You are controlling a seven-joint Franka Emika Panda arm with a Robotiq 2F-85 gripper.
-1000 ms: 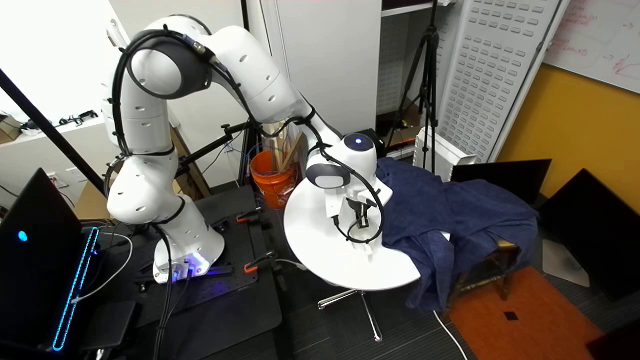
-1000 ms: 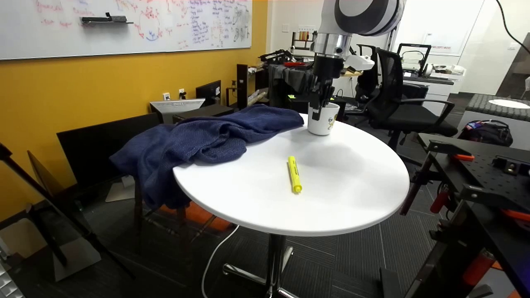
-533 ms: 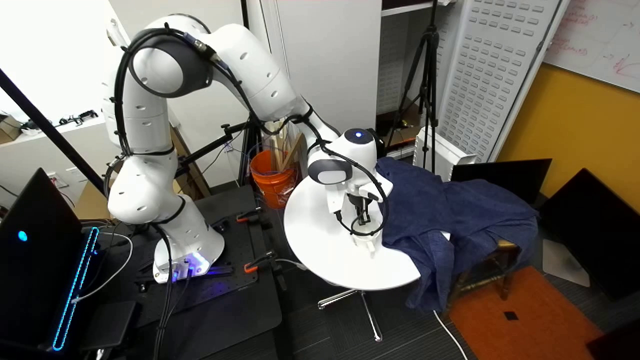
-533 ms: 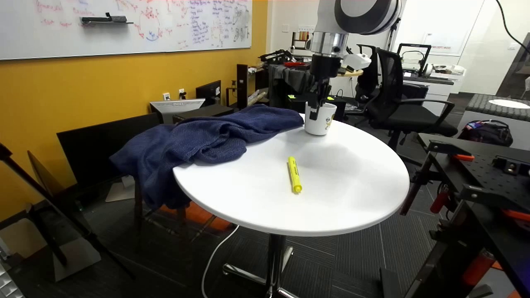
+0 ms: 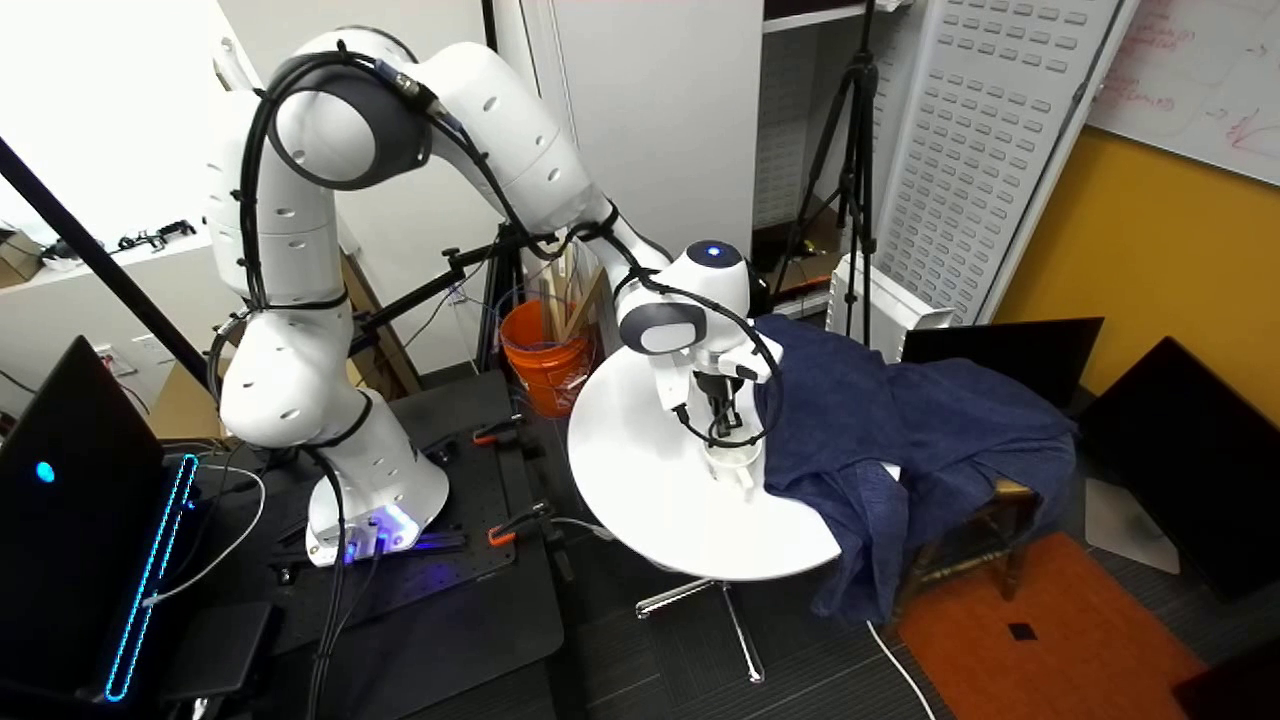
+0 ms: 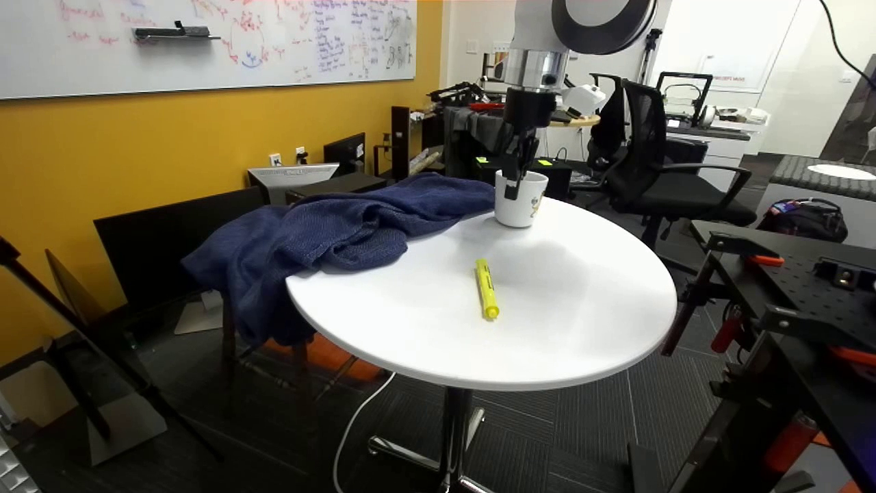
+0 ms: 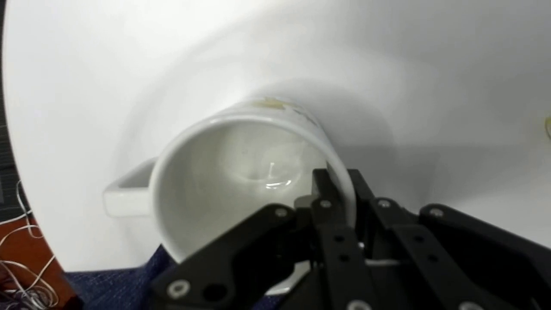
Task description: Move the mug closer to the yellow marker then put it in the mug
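Note:
The white mug (image 6: 520,215), with a small coloured print, is upright at the far side of the round table in an exterior view. My gripper (image 7: 338,174) pinches its wall, one finger inside the cup and one outside, as the wrist view shows. The handle (image 7: 127,202) points away from the fingers, to the left there. Whether the mug's base touches the tabletop, I cannot tell. Nearer that exterior camera, the yellow marker (image 6: 487,289) lies flat on the table, apart from the mug. Only a sliver of the marker (image 7: 548,125) shows at the wrist view's right edge.
A navy cloth (image 6: 356,229) drapes over one side of the white round table (image 6: 575,335), close beside the mug. The black bench (image 5: 470,610) carries the arm's base. An orange bucket (image 5: 545,370) stands on the floor behind the table.
Held in the gripper, the mug has shifted a little to the left and slightly nearer in the view showing the marker. The marker lies where it was. The grip has stayed the same.

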